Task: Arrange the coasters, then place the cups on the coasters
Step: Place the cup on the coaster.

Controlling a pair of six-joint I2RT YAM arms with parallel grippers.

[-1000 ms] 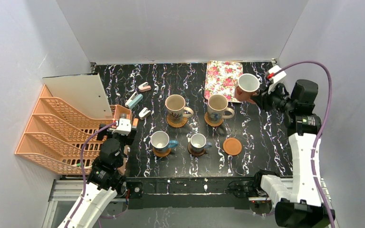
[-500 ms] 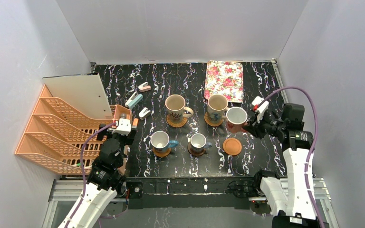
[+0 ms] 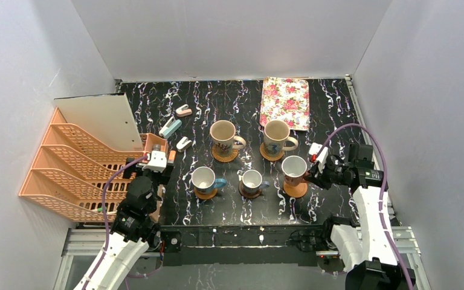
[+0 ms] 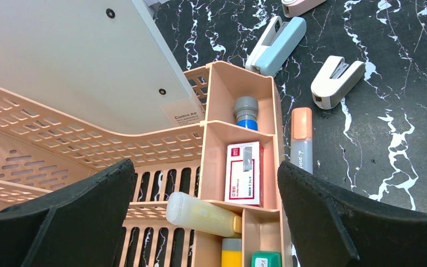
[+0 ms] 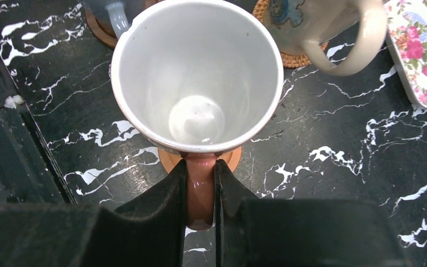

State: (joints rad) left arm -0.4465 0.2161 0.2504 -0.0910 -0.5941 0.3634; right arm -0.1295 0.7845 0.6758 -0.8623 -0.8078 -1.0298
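**Fifth cup over its coaster, right tool clamped on the handle**

The right tool is closed tight on the reddish handle of a small white-lined cup. It holds this cup upright over the smooth orange-brown coaster, towards the near right of the bench. From the wrist view, the coaster's rim shows on both sides below the cup's base. Whether the base is touching it cannot be told.

The other four cups each stand on a disc:
- Two beige patterned ones sit mid-bench on woven coasters, the left beige cup and the right beige cup.
- Nearer the front edge are the blue-handled cup and, beside it, the middle small cup on a dark coaster.

The pink floral tray lies at the far edge, towards the right corner.

The left tool hangs with its jaws spread wide, holding nothing, above the orange desk organiser at the left edge. Three small staplers lie just beyond it.
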